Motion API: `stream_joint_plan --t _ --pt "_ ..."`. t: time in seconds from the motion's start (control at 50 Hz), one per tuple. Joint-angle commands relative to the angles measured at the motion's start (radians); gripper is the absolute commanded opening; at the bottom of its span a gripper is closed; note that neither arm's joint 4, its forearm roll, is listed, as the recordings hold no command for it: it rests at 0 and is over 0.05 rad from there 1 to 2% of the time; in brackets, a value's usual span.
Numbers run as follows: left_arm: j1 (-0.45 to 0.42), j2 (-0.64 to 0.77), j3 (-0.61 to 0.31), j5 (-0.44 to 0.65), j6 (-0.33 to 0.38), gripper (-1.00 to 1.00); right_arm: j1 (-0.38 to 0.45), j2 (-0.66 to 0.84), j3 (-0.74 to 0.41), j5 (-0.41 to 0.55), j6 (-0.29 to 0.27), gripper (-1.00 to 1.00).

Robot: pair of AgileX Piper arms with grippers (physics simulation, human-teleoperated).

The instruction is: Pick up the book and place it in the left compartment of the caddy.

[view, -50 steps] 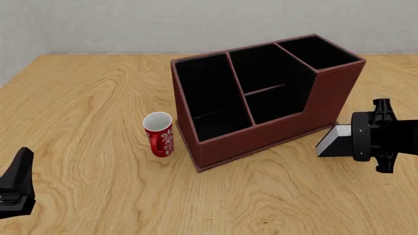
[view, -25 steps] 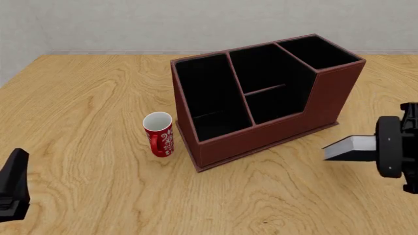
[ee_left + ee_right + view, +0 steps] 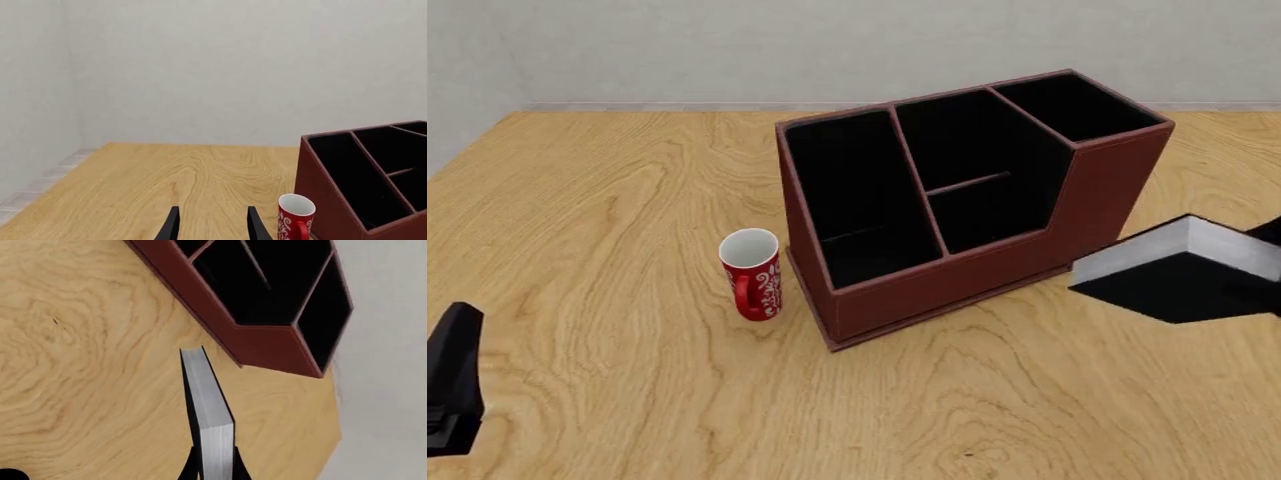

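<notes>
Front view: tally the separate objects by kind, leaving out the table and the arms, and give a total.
Books: 1, the black book with white page edges, held by the right gripper
Mugs: 1, the red mug standing beside the caddy
Organisers: 1, the red-brown caddy with its black interior
Total: 3

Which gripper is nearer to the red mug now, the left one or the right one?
Left. The left gripper points across the table, well to the left of the red mug. The right gripper holds the book beyond the caddy, at its other end.
</notes>
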Motion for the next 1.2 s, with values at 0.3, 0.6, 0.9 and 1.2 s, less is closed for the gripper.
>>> stream_joint_plan --t 0.3,0.6,0.9,1.2 --pt "0.029 -0.022 -0.015 0.032 0.034 1.0 0.38 0.152 -0.301 0.076 0.604 -1.0" --pt "0.035 -0.032 -0.076 0.101 0.075 1.0 0.439 0.344 -0.457 0.076 0.647 -1.0" --pt "0.02 -0.032 -0.102 0.113 0.086 1.0 0.517 0.493 -0.625 0.076 0.713 -1.0" --pt "0.037 -0.032 -0.108 0.116 0.072 1.0 0.5 0.611 -0.719 0.076 0.708 -1.0"
